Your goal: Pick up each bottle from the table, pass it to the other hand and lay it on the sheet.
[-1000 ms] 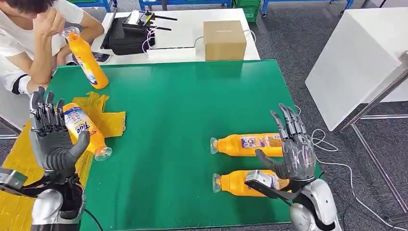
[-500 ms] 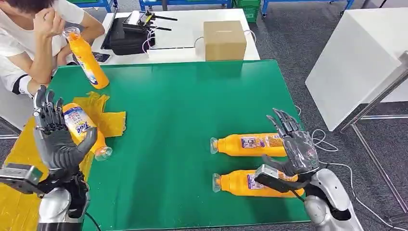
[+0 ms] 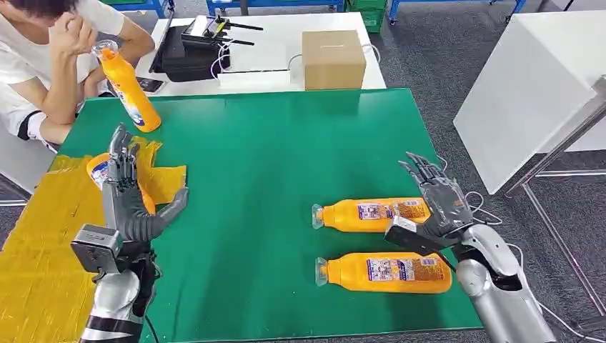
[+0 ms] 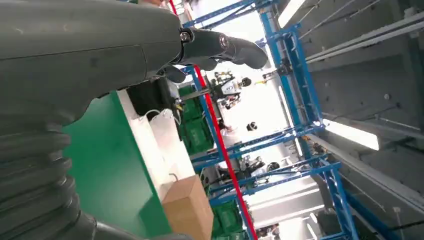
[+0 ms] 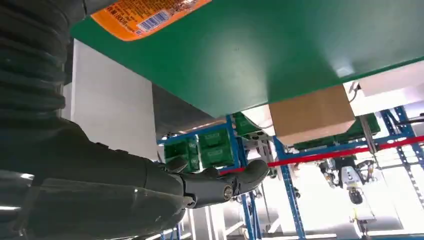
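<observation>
Left hand and right hand, both spread and holding nothing, above the green surface.
Left hand raised in front of an orange bottle lying on the yellow sheet. Right hand beside the farther lying bottle; nearer lying bottle just in front. Person sits by a standing bottle at the far corner.

Readable text: none legible at this resolution.
Labels present: white and blue panels with small print on the two orange bottles lying on the green desk, far bottle, near bottle; print too small to read.
Right wrist view: orange label with a barcode and fine print, unreadable.
Cardboard box: faint mark on top, unreadable.
</observation>
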